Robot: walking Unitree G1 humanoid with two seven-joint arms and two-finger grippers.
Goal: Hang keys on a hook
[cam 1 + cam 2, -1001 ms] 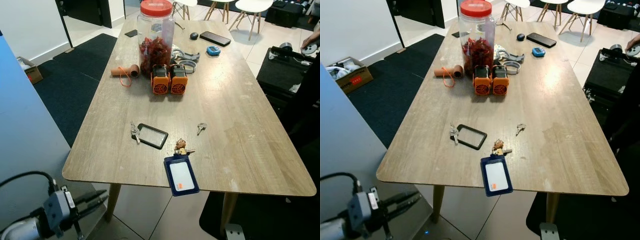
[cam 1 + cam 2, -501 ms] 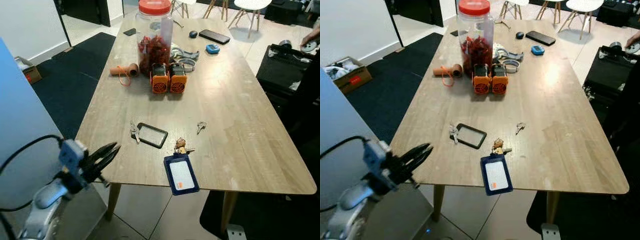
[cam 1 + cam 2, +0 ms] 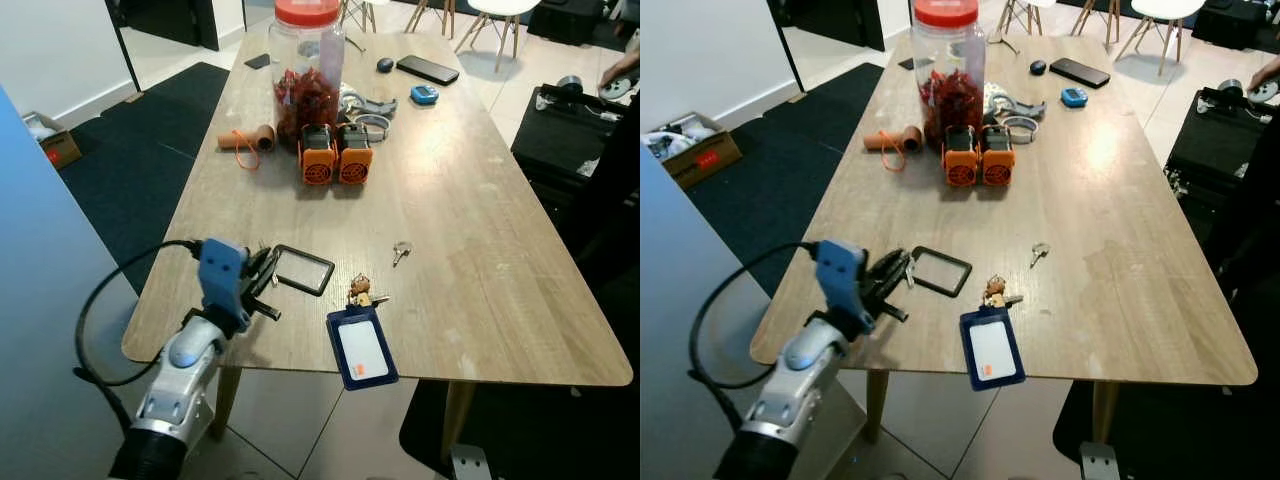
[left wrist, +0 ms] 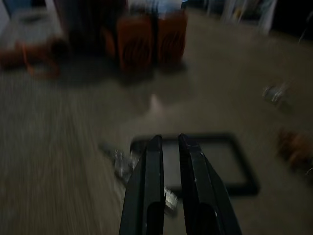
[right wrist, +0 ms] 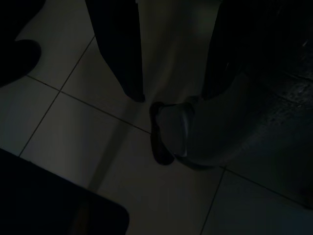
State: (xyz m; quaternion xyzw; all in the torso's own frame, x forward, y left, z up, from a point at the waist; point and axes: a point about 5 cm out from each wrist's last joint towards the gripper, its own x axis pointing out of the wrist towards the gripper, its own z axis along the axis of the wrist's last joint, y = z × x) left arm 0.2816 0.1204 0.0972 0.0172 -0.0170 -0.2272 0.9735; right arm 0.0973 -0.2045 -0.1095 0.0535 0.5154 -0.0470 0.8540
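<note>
Reach step: the left gripper (image 4: 166,139), jaws nearly together, hovers over the small silver keys (image 3: 268,262) beside the black rectangular frame (image 3: 305,270) on the wooden worktop (image 3: 480,200); the next move calls for parting the jaws and descending.

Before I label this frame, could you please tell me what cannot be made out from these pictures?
- Keys beside the black card holder: left gripper covers them in the head views; blurred in the left wrist view.
- Small key and keychain: too small for detail.
- Contact between left gripper and keys: blurred, unclear.
- Right gripper: very dark, over floor tiles.
- Jar: lid cut by the top edge.
</note>
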